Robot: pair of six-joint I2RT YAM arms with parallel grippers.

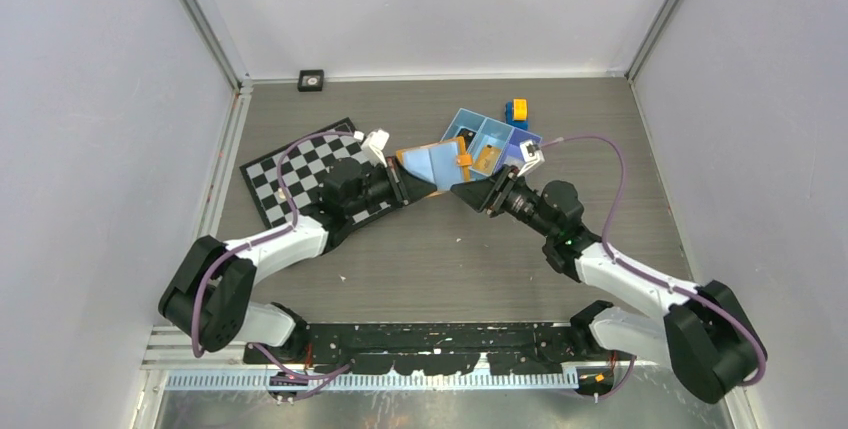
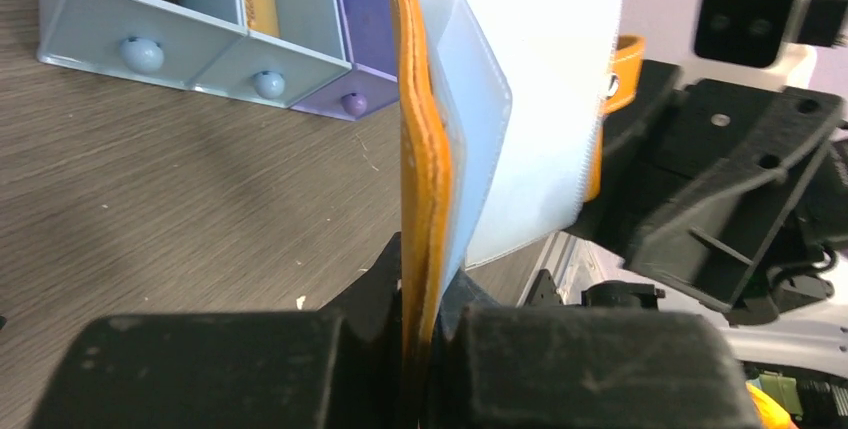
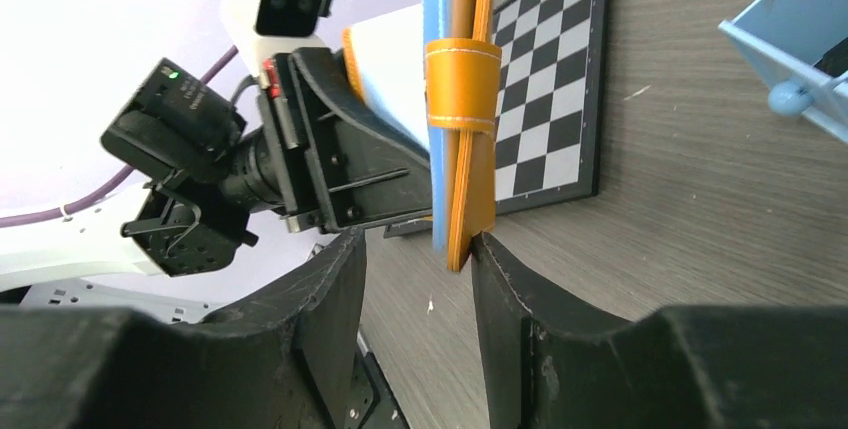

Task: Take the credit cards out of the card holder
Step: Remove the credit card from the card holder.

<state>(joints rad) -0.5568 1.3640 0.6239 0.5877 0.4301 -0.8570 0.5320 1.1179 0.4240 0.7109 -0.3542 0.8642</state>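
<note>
The orange card holder (image 1: 430, 162) hangs open above the table, its light blue clear sleeves (image 2: 535, 99) fanned out. My left gripper (image 2: 430, 334) is shut on its orange cover edge (image 2: 422, 199), seen from above at the left gripper (image 1: 408, 187). My right gripper (image 3: 415, 244) stands open at the holder's other end. The holder's lower corner (image 3: 462, 239) touches the inner face of its right finger (image 3: 510, 289), and the left finger stands apart. The closing tab (image 3: 462, 84) faces this camera. I cannot make out any credit cards in the sleeves.
The blue three-compartment tray (image 1: 497, 129) stands just behind the holder, with a yellowish flat item (image 1: 487, 157) in one compartment. A yellow-and-blue block (image 1: 517, 112) sits behind it. A checkerboard mat (image 1: 290, 174) lies under the left arm. A small black object (image 1: 311, 80) sits by the back wall.
</note>
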